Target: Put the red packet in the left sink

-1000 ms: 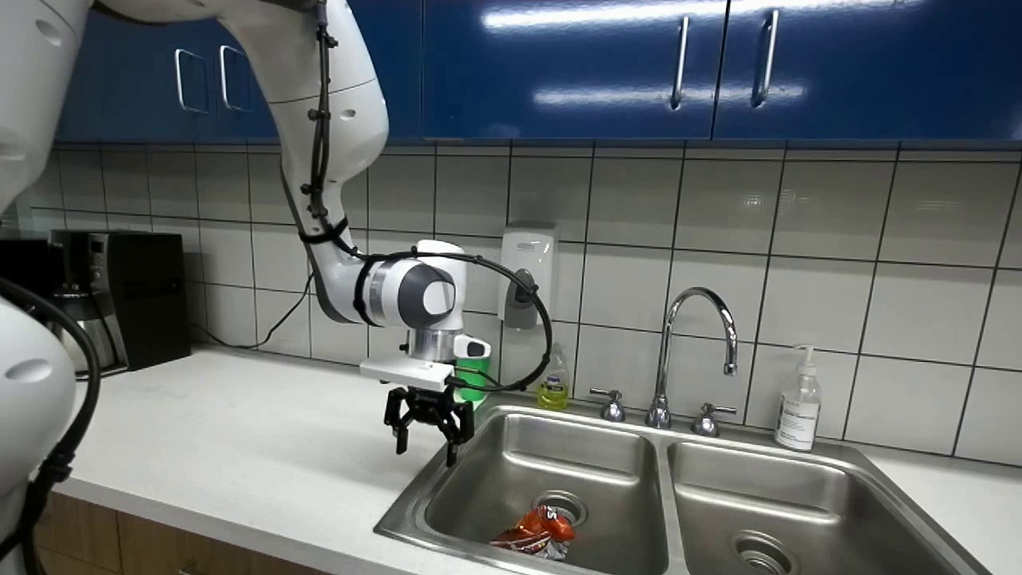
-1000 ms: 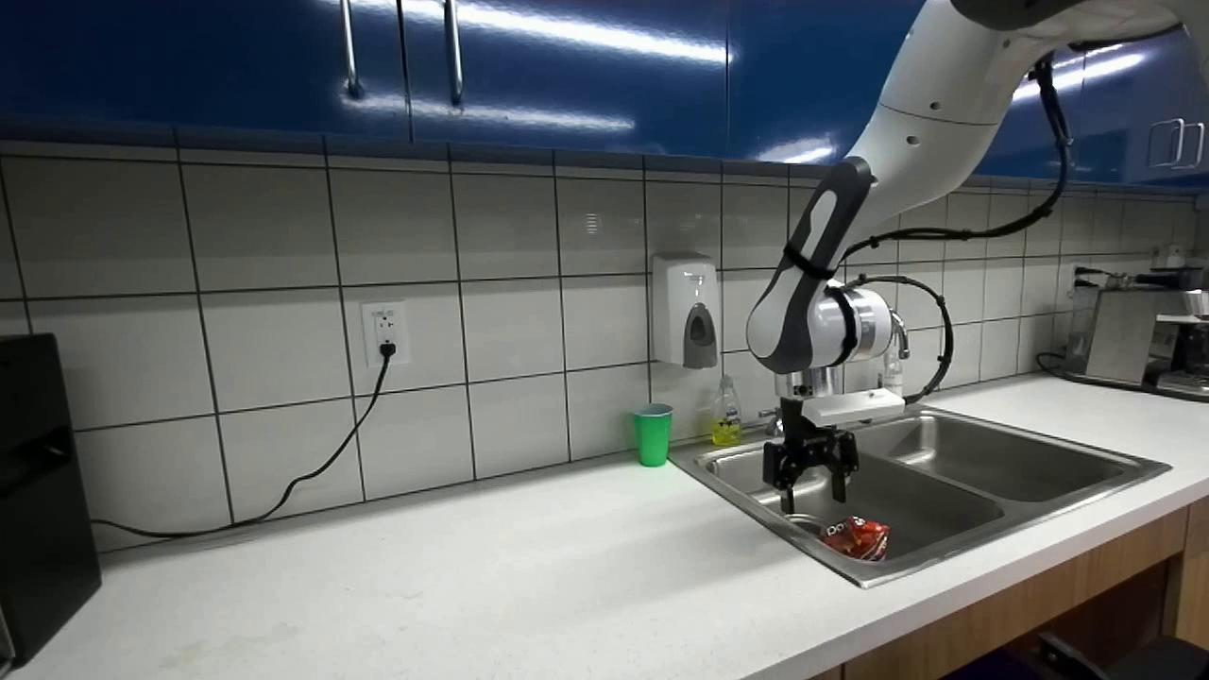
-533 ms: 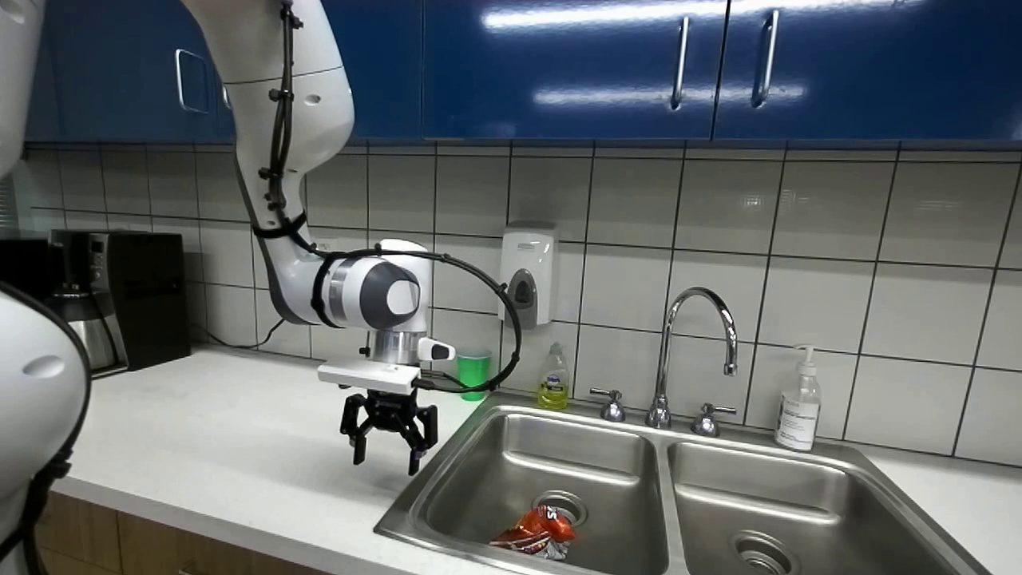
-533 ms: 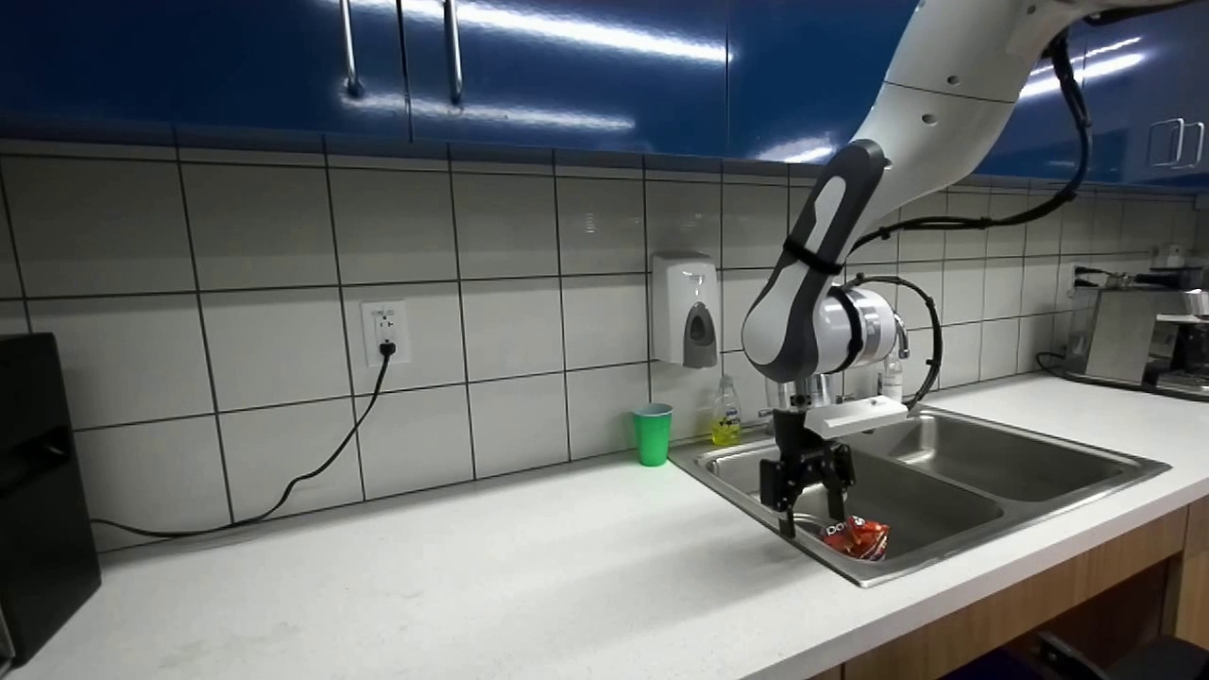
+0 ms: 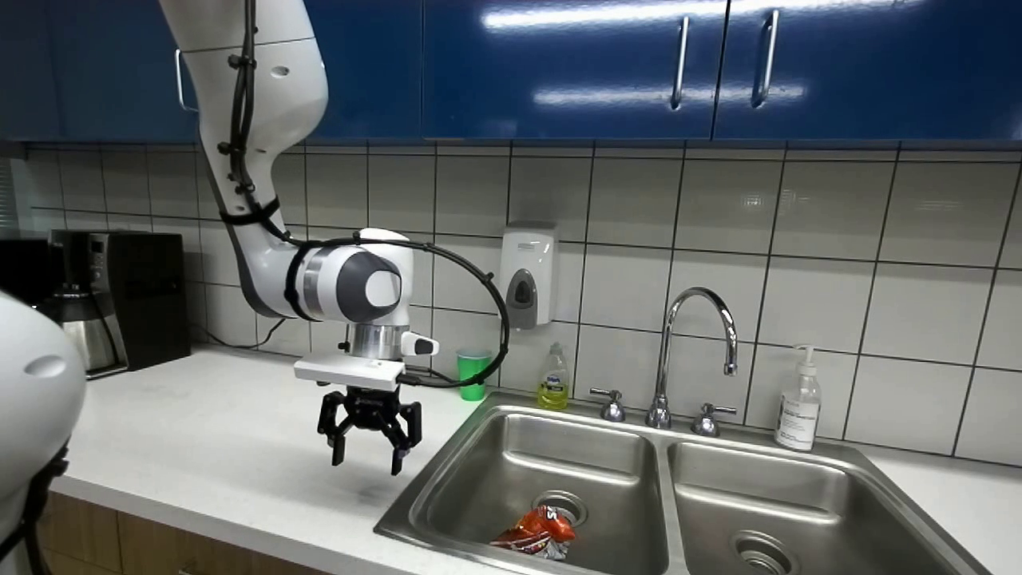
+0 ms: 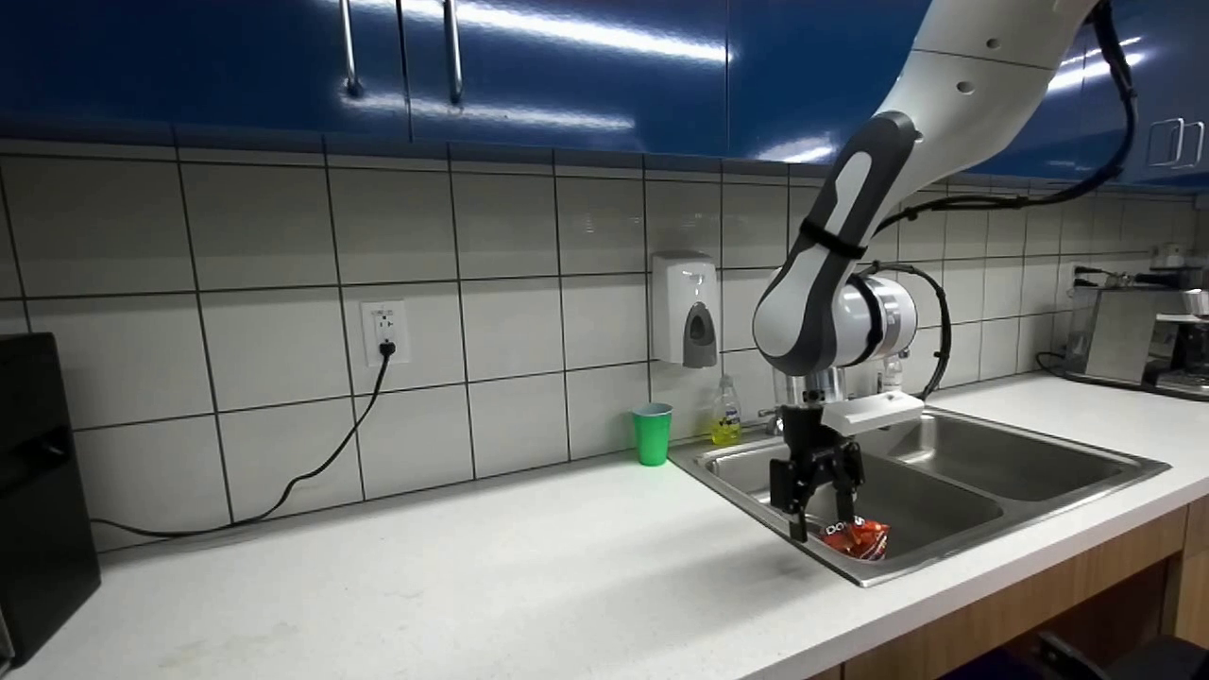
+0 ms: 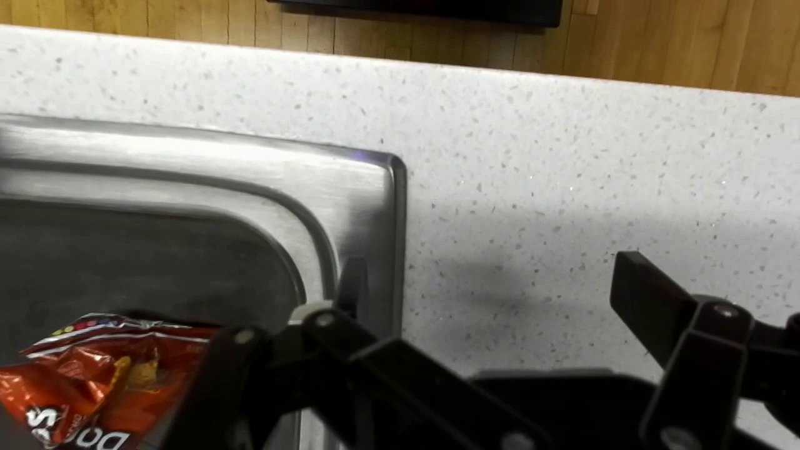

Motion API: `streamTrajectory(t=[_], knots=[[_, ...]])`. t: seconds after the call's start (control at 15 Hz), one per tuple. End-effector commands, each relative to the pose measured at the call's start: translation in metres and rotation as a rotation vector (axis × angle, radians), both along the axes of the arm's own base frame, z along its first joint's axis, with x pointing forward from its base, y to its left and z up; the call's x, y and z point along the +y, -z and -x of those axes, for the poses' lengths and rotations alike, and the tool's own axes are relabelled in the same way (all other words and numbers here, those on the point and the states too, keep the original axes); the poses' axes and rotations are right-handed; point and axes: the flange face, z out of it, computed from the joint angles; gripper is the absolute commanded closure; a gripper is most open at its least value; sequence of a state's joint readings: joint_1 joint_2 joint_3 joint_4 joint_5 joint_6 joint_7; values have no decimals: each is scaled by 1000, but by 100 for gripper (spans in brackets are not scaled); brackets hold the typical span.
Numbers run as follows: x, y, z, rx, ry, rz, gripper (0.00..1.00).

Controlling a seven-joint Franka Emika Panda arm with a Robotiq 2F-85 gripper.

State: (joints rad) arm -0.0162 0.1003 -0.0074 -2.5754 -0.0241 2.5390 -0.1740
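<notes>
Red packet (image 5: 536, 531) lying in left sink (image 5: 615, 527), lower middle of exterior view. Hand (image 5: 367, 464) hovering up and left over tabletop (image 5: 239, 431), fingers (image 7: 653, 309) spread, gripping nothing; packet sitting apart to its right, so probably only retreat remaining. Green cup (image 5: 471, 367) standing behind.

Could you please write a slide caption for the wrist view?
Open, empty pincer near the edge of the left sink, where the crumpled red packet lies.

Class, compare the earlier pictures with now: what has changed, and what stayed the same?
The gripper, open throughout, has moved left in an exterior view, away from the left sink; nothing was grasped or released. The red packet in that sink and the green cup stayed put.
</notes>
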Motion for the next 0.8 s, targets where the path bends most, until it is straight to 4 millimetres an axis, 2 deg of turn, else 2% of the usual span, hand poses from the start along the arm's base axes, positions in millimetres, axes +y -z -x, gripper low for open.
streamTrajectory(t=[0.0, 0.27, 0.33, 0.73], knots=[[5, -14, 15, -20, -34, -14, 0], [7, -17, 18, -28, -39, -15, 0], [3, -9, 10, -10, -18, -2, 0], [5, -10, 12, -11, -21, -3, 0]])
